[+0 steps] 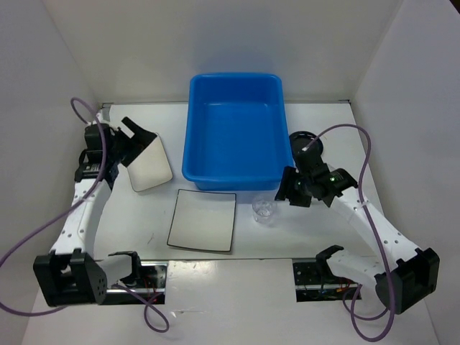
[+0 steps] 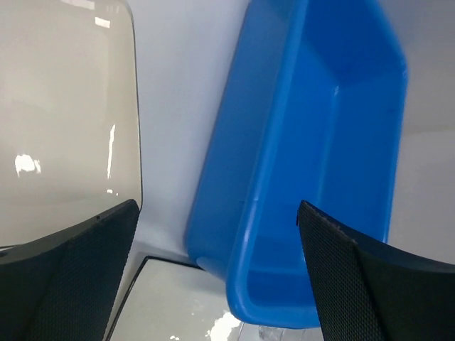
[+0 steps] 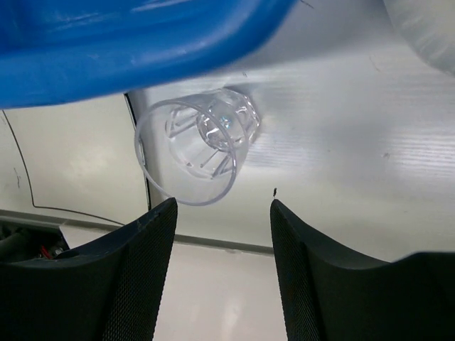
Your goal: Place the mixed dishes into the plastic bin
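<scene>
**White tabletop, empty blue tub: each arm posted at a dish**

White table [image 1: 136, 223] all around, and we see the plastic bin [image 1: 233, 129] at the far middle with nothing in it. Every dish we can make out is on the surface.

On the left, the left gripper [image 2: 217, 206] has its jaws spread wide with nothing between them. The white rounded-rectangle plate [image 1: 149, 164] sits just beside one finger, left of the bin. We read that wide spread as room to take the plate by its edge, since a flat plate offers little else to grip.

Over on the right, the right gripper [image 3: 224, 202] is partly parted and empty, tips well above the table. The small clear cup [image 3: 199, 153] is just ahead of them, near the bin's near right corner. That lineup tells us the cup is the pick in hand.

The flat square white plate [image 1: 203, 219] lies in front of the bin, between the two arms, with nothing touching it. The small black round plate [image 1: 305, 139] rests right of the bin, behind the right arm.

Watch that cup: it looks light and slick, and it is close to the bin wall. We think a nudge could tip it.
</scene>
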Motion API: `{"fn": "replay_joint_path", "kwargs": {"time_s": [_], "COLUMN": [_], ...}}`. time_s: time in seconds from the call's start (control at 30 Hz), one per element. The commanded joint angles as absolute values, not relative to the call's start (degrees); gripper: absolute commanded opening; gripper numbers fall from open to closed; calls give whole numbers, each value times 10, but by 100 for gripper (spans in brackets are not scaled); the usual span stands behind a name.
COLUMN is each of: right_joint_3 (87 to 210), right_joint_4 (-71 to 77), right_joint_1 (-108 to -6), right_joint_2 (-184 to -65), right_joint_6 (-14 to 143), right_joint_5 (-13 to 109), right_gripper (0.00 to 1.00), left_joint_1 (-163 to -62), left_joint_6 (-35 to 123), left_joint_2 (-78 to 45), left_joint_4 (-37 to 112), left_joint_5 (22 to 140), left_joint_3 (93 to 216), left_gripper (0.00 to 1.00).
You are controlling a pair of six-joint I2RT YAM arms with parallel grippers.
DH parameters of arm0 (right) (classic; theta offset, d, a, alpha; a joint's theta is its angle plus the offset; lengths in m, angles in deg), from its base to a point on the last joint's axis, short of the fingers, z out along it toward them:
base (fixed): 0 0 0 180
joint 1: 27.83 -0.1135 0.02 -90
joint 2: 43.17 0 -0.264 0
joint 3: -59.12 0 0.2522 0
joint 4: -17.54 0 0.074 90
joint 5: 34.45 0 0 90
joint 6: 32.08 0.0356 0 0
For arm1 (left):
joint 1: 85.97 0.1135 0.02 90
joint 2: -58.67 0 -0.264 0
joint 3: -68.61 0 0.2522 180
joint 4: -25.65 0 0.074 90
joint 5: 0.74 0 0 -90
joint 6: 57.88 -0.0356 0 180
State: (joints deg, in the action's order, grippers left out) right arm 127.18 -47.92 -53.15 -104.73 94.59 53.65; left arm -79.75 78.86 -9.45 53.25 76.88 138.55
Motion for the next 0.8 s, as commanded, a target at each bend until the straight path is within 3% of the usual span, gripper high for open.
{"fn": "replay_joint_path", "kwargs": {"time_s": [0.0,0.77], "right_joint_3": [1258,1196], "right_joint_4": [-474,-386], "right_joint_1": [-537,-567], "right_joint_2": [-1027,-1091], "right_joint_6": [972,1063], "right_joint_5": [539,547], "right_gripper": [60,42], "left_joint_1": [-798,-803], "left_joint_6": [784,736], "left_joint_2": [-18,-18], "left_joint_4": [507,526], "left_joint_5": [831,840], "left_joint_3": [1393,1403], "left_gripper": [98,97]}}
